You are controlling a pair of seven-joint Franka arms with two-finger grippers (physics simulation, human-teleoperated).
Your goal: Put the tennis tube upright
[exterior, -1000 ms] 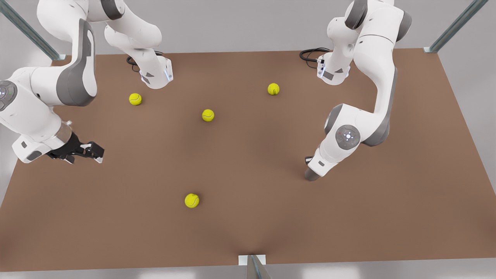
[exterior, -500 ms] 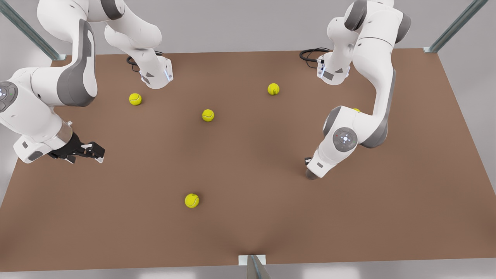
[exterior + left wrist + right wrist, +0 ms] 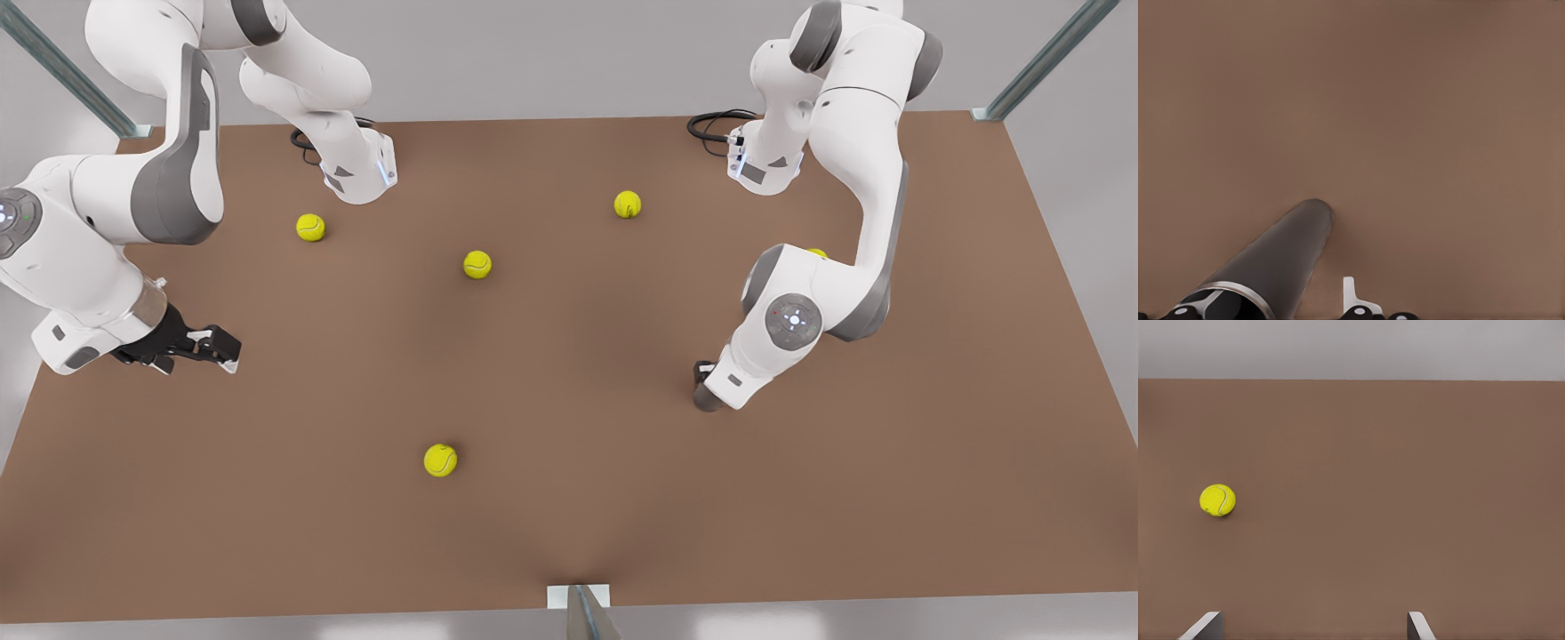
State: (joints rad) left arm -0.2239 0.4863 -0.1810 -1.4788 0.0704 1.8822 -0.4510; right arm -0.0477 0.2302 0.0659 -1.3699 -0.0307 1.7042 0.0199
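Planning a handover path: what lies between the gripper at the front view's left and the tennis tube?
Only bare table, in the front view, between the right gripper and the tennis tube by the left gripper.

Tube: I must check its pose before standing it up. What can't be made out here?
Front view: the left arm's wrist covers the tube; only a grey end shows, tilt unclear.
Left wrist view: the bottom edge cuts off the tube's rim and the left gripper.
Front view: that arm's elbow hides most of one ball.
Right gripper waits at the front view's left.
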